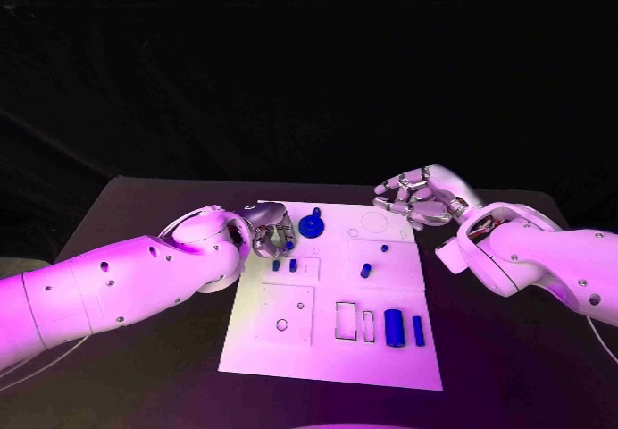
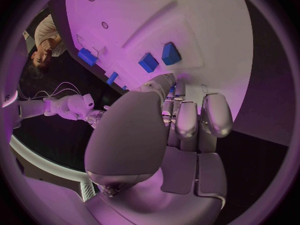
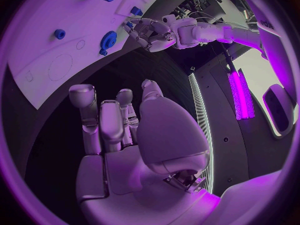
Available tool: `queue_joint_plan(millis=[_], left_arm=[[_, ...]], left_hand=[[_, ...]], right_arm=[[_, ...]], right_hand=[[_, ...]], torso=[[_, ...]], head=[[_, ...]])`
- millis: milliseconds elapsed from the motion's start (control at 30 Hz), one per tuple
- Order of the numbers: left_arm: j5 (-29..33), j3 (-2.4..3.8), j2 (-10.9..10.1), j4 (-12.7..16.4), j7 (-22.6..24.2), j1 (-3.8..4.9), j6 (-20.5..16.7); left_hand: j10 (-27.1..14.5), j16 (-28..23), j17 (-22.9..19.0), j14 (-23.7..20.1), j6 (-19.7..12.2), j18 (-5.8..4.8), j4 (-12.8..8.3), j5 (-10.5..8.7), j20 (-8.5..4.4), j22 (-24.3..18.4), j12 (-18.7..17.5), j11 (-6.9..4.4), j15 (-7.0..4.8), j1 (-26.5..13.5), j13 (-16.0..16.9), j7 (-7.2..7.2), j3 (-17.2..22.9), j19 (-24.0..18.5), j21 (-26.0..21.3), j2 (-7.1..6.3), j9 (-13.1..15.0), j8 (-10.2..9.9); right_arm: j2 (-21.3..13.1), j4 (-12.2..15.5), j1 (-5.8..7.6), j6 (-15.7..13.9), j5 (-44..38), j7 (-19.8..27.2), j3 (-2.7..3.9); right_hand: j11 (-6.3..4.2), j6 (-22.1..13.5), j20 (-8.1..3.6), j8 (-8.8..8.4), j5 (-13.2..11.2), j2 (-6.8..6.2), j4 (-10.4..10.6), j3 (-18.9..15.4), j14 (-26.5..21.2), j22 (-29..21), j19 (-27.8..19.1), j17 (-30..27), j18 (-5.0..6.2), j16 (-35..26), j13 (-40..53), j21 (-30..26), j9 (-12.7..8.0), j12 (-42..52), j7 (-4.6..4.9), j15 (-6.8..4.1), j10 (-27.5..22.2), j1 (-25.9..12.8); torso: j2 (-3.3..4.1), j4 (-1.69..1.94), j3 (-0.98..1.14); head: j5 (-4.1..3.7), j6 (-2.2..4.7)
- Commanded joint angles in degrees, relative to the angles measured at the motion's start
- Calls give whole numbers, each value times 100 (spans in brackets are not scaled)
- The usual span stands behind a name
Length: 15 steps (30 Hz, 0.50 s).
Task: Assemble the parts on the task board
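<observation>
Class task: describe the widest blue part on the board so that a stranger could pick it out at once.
Start at the white task board mid-table and go to its near edge, right side. Two upright blue bars stand side by side beside an outlined slot; the wide bar is the left one, plainly broader than its thin neighbour.

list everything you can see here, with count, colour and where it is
white rectangular task board: one, white, in the middle of the table, long side running away from the robot
black table: one, black, under the board
blue gear-shaped part: one, blue, far end of the board, beside the left hand
small blue pegs: two, blue, side by side on the board's left half, near the left hand
small blue upright parts: two, blue, middle to right of the board
blue cylinder parts: two, one thick and one thin, blue, near right part of the board
left hand: one, silver, over the board's far left edge; whether it holds anything cannot be told
right hand: one, silver, fingers apart, above the board's far right corner, holding nothing
</observation>
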Motion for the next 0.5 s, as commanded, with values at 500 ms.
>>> queue_joint_plan(millis=[500], left_arm=[[24,0,-40,2,-107,-2,61]], left_hand=[[-68,-33,-111,-47,-493,-59,35,-30,61,-48,-215,85,78,-131,-27,103,113,-38,-70,-118,-192,-95]], right_arm=[[-3,-16,-3,107,-121,-54,0]], right_hand=[[-1,-36,8,37,-20,11,1,11,-253,-359,-319,-622,181,-657,-742,-733,9,-711,9,2,-514,131]], torso=[[-4,4,-4]], head=[[6,7]])
